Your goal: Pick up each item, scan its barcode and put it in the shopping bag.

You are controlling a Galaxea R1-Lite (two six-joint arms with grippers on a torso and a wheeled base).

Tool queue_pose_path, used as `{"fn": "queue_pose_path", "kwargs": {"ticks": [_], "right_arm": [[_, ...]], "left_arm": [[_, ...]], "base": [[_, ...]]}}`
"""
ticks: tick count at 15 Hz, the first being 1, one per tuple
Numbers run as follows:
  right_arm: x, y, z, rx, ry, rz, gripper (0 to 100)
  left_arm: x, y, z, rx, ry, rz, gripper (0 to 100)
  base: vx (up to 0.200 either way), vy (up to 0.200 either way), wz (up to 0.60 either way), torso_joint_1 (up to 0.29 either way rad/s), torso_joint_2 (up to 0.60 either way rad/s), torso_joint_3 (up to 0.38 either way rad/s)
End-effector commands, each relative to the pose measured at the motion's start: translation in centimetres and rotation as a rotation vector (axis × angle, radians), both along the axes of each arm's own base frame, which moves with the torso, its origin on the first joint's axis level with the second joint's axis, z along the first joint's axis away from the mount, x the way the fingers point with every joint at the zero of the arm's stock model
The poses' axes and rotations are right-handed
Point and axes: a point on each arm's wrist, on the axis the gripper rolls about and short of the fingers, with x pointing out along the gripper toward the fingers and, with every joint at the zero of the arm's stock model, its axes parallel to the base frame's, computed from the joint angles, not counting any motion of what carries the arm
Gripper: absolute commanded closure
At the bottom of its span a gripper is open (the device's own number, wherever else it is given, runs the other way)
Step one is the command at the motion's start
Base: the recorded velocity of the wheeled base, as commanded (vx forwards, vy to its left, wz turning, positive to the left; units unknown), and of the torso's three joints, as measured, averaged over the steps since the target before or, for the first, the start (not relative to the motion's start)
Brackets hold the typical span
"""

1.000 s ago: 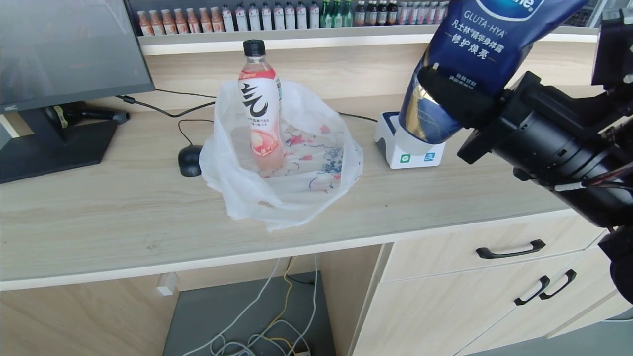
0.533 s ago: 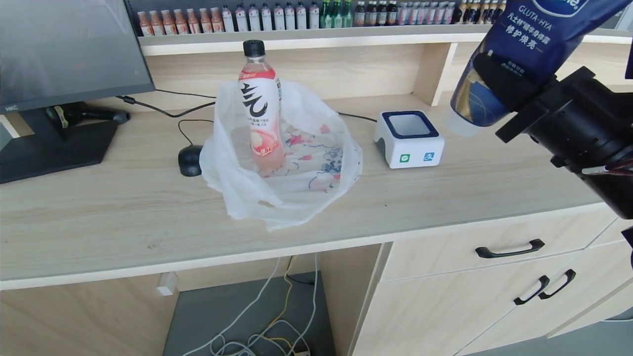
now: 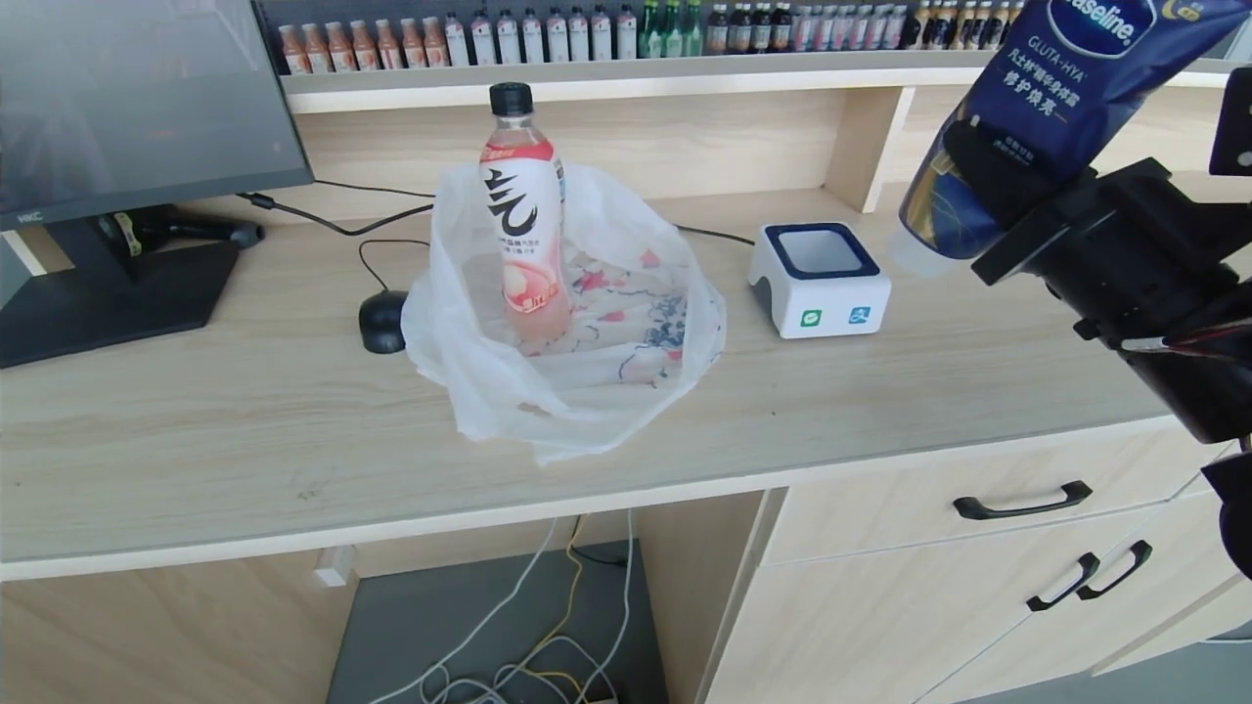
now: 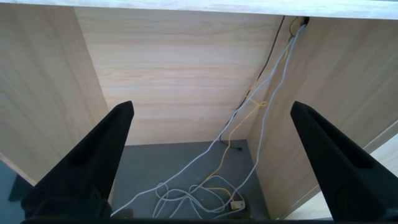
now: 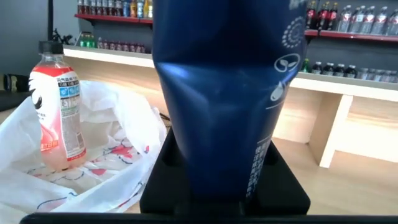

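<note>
The right end effector (image 3: 993,181) is squeezing the blue tube (image 3: 1061,93) near its cap end, holding it up in the air near the scanner (image 3: 820,279), and the tube is looking soft, light and squashy, so gripping that firmer end is seeming safest.

Bottle (image 3: 525,225) in bag (image 3: 653,376), scanner (image 3: 820,286) to its right

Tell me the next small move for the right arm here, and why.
Probably swing the right gripper left toward the shopping bag. It is shut on the blue tube, which hung over the scanner a second ago and now sits off to its right, so the scan looks done. The bag stands open with only the pink bottle inside.
</note>
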Motion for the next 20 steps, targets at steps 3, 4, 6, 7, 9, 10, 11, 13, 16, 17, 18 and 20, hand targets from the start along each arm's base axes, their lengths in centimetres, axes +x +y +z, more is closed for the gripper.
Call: {"fn": "queue_pose_path", "kwargs": {"ticks": [3, 4, 6, 7, 9, 10, 11, 13, 16, 17, 18, 20], "right_arm": [[0.6, 0.2, -0.7, -0.005, 0.022, 0.001, 100], [0.8, 0.3, -0.9, -0.007, 0.03, 0.001, 100], [1.1, 0.4, -1.2, -0.009, 0.035, 0.003, 100], [1.2, 0.5, -1.3, -0.009, 0.039, 0.004, 100], [1.4, 0.5, -1.4, -0.009, 0.04, 0.002, 100], [1.5, 0.5, -1.3, -0.008, 0.038, 0.004, 100], [1.6, 0.6, -1.2, -0.007, 0.033, 0.004, 100], [1.7, 0.6, -1.3, -0.005, 0.036, 0.005, 100], [1.7, 0.6, -1.3, -0.005, 0.038, 0.008, 100], [1.7, 0.6, -1.4, -0.004, 0.042, 0.008, 100], [1.7, 0.6, -1.4, -0.004, 0.042, 0.008, 100], [1.9, 0.8, -1.8, -0.002, 0.057, 0.014, 100]], "left_arm": [[0.0, 0.0, 0.0, -0.001, 0.002, 0.001, 0], [0.0, 0.0, 0.0, -0.001, 0.0, 0.001, 0], [0.0, 0.0, 0.0, -0.001, 0.0, 0.001, 0], [0.0, 0.0, 0.0, -0.001, 0.0, 0.001, 0], [0.0, 0.0, 0.0, 0.001, 0.0, 0.0, 0], [0.0, 0.0, 0.0, 0.004, 0.0, -0.002, 0], [0.0, 0.0, 0.0, 0.004, 0.0, 0.0, 0], [0.0, 0.0, 0.0, 0.005, 0.0, -0.002, 0], [0.0, 0.0, 0.0, 0.002, 0.0, 0.0, 0], [0.0, 0.0, 0.0, 0.002, 0.0, 0.0, 0], [0.0, 0.0, 0.0, 0.002, 0.0, 0.0, 0], [0.0, 0.0, 0.0, 0.002, 0.0, 0.0, 0]], "base": [[0.0, 0.2, 0.0, 0.009, 0.0, -0.005], [0.0, 0.2, 0.0, -0.007, 0.01, 0.002], [0.0, 0.2, 0.0, 0.0, 0.0, 0.002], [0.0, 0.2, 0.0, 0.002, 0.0, 0.002], [0.0, 0.2, 0.0, 0.002, 0.0, 0.005], [0.0, 0.0, 0.0, 0.0, 0.0, 0.0], [0.0, 0.0, 0.0, 0.0, 0.0, 0.0], [0.0, 0.0, 0.0, 0.0, 0.0, 0.0], [0.0, 0.0, 0.0, 0.0, 0.0, 0.0], [0.0, 0.0, 0.0, 0.0, 0.0, 0.0], [0.0, 0.0, 0.0, 0.0, 0.0, 0.0], [0.0, 0.0, 0.0, 0.0, 0.0, 0.0]]}}
